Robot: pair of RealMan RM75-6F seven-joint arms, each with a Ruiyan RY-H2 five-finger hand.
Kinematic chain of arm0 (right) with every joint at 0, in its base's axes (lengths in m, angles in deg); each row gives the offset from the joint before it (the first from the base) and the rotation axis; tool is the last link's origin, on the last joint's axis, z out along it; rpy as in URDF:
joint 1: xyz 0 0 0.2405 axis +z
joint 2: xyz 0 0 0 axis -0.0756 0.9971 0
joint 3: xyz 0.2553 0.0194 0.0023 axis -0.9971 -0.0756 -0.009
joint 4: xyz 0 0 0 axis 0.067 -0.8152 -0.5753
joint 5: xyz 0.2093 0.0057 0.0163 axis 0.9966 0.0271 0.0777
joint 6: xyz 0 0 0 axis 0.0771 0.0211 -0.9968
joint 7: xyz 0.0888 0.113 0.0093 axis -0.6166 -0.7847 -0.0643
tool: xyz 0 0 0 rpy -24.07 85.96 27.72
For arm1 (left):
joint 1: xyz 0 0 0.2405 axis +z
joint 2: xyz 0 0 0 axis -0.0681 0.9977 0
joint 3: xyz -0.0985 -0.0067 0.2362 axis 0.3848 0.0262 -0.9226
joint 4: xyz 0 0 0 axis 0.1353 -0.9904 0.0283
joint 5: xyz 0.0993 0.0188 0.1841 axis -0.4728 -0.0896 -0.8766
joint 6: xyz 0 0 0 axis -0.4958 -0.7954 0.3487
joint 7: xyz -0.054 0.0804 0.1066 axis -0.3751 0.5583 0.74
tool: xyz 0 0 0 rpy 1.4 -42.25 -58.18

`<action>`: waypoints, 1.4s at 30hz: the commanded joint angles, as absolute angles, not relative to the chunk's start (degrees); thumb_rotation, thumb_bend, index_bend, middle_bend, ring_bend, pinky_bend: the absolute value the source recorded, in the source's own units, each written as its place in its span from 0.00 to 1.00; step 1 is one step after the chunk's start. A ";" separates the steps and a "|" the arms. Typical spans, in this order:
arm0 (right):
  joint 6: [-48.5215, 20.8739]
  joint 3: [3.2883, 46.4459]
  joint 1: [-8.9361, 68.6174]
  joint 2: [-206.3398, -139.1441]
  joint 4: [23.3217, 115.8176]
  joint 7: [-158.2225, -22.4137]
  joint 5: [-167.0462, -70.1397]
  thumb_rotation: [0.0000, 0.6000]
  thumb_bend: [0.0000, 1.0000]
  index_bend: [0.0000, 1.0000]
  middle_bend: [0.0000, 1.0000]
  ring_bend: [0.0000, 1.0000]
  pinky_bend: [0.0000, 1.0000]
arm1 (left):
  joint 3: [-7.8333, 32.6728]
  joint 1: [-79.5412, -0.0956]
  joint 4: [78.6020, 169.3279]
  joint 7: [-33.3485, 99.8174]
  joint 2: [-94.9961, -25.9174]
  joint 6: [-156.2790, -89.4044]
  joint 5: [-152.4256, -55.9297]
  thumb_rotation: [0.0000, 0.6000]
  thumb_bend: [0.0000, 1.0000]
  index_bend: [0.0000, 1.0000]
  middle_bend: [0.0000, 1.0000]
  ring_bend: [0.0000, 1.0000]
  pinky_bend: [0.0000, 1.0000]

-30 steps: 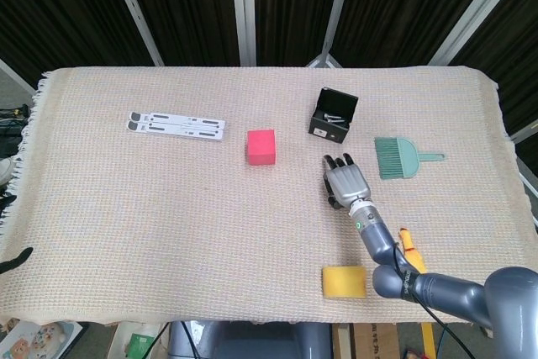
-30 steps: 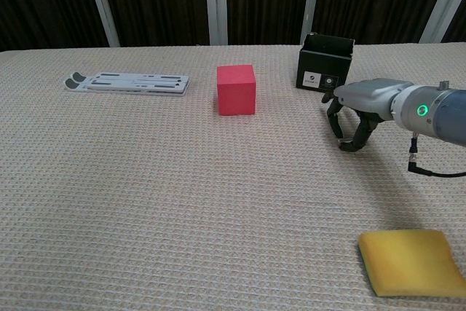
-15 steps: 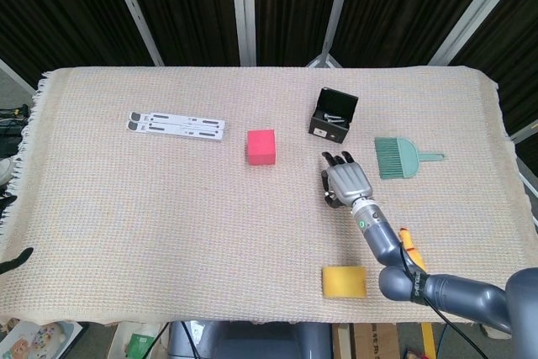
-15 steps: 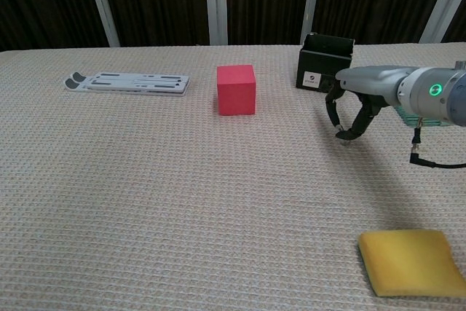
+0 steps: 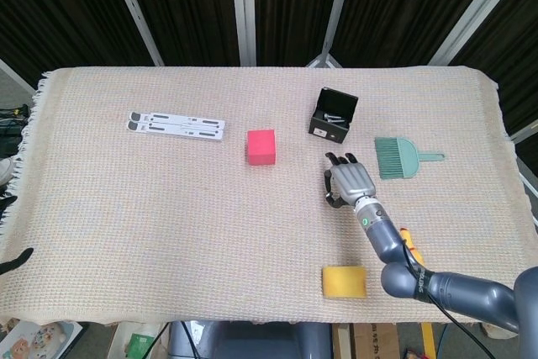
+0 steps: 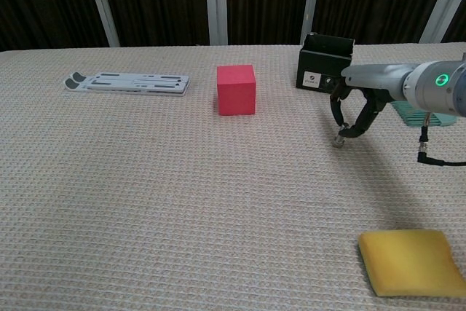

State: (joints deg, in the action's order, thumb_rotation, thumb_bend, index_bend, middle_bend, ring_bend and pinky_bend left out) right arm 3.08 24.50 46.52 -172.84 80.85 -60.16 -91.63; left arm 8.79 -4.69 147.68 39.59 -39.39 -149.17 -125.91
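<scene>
Black plastic is forming the small open box (image 5: 333, 114), which is sitting on the woven cloth of the table (image 5: 126, 208) just beyond the right hand (image 5: 348, 182), close to its fingertips but not touching them. That hand is hovering palm down above the cloth with its fingers (image 6: 354, 118) curling downward and together, holding a small metal bolt. A green dustpan brush (image 5: 401, 157) is lying just to the hand's right, and a red cube (image 5: 261, 146) is standing to the left of the box, well apart from the hand. Nearer the front edge, a yellow sponge (image 5: 345, 282) is lying flat below the forearm, with a small orange-yellow object (image 5: 410, 248) showing beside the arm. A white folded stand (image 5: 176, 125) is lying far off on the left side. The left hand's dark fingertips are appearing at the left edge of the head view.
</scene>
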 commanded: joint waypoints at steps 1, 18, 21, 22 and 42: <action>3.53 24.68 46.81 -172.81 80.43 -60.36 -90.93 1.00 0.34 0.64 0.11 0.17 0.08 | 8.79 -4.67 147.68 39.63 -39.39 -149.20 -125.89 1.00 0.21 0.19 0.00 0.00 0.04; 2.82 25.93 48.17 -171.17 82.08 -59.47 -89.45 1.00 0.21 0.29 0.09 0.07 0.04 | 8.80 -4.62 147.71 39.74 -39.45 -149.34 -125.94 1.00 0.21 0.19 0.00 0.00 0.04; 3.01 26.20 48.43 -170.62 82.83 -59.15 -88.44 1.00 0.20 0.25 0.07 0.06 0.03 | 8.80 -4.60 147.74 39.73 -39.43 -149.35 -125.93 1.00 0.21 0.19 0.00 0.00 0.04; 3.14 26.42 48.62 -170.28 83.23 -58.84 -87.90 1.00 0.19 0.24 0.07 0.05 0.03 | 8.81 -4.59 147.73 39.73 -39.43 -149.39 -125.94 1.00 0.21 0.19 0.00 0.00 0.04; -35.64 33.79 24.72 -150.63 104.89 -75.50 -117.88 1.00 0.18 0.12 0.05 0.03 0.00 | 8.61 -4.13 147.81 38.04 -38.99 -150.28 -126.84 1.00 0.21 0.19 0.00 0.00 0.04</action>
State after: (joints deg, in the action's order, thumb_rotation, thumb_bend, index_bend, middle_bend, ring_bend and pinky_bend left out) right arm -25.59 29.23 34.98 -155.85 99.60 -66.56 -106.60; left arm 8.64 -4.15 147.79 38.08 -39.01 -150.24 -126.79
